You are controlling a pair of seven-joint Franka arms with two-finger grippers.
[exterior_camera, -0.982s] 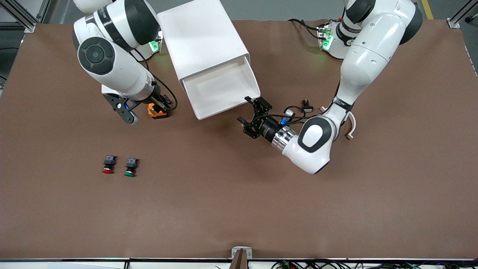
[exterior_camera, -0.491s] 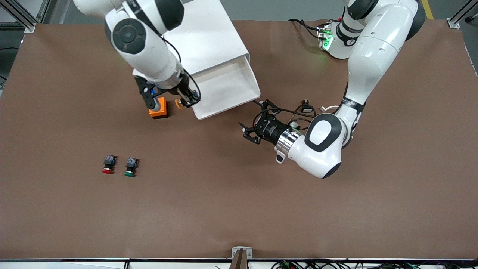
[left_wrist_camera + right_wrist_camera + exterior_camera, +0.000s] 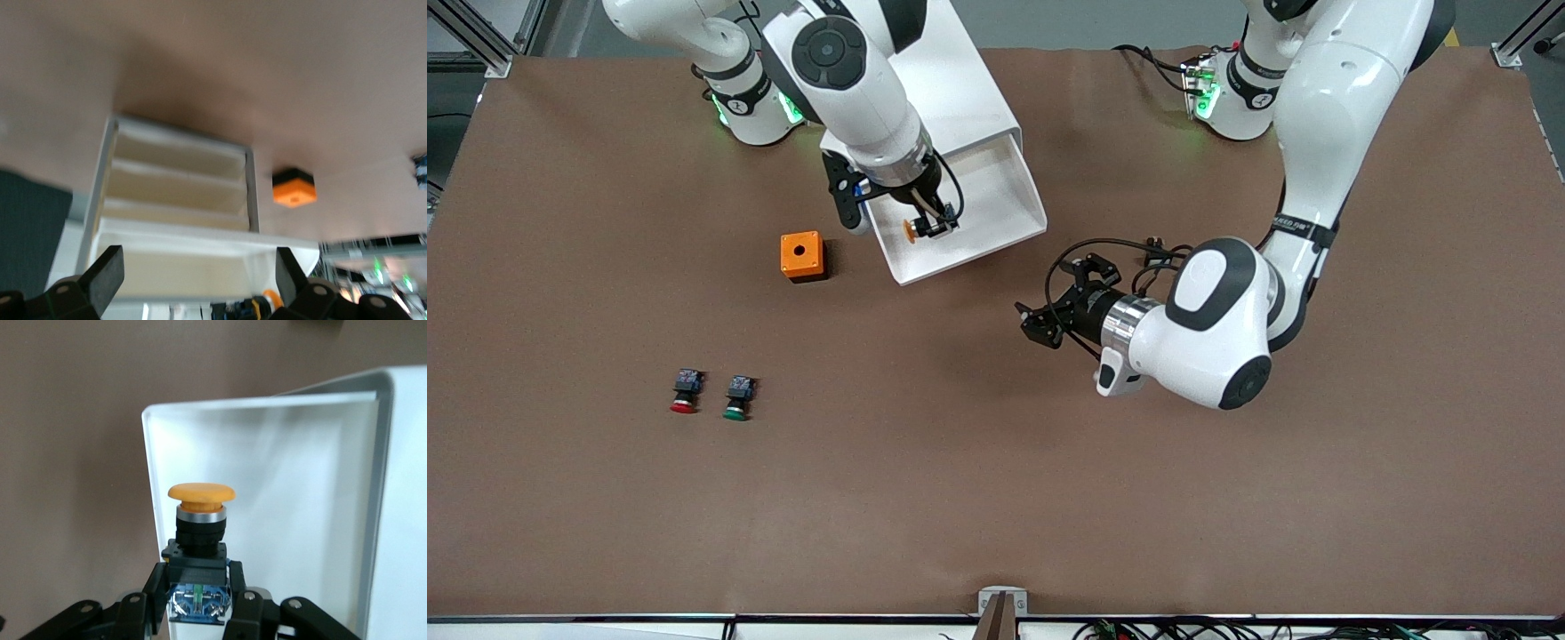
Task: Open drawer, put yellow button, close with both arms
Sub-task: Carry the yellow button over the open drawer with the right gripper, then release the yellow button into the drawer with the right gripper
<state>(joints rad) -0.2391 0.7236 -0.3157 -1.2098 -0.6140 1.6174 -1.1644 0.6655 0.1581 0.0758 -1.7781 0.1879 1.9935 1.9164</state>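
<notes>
Yellow button [image 3: 911, 230] hangs in the right gripper [image 3: 927, 226], whose jaws are clamped on its dark body, cap pointing outward, over the pulled-out drawer [image 3: 996, 209] in the upper middle of the front view. That drawer juts from the white cabinet [image 3: 911, 84]. Over bare table at centre right, the left gripper [image 3: 1061, 304] has its jaws spread wide and empty. An orange box [image 3: 801, 256] sits beside the drawer; red-capped [image 3: 685, 390] and green-capped [image 3: 737, 397] buttons lie at lower left.

Even bright light, blurred left-wrist view
</notes>
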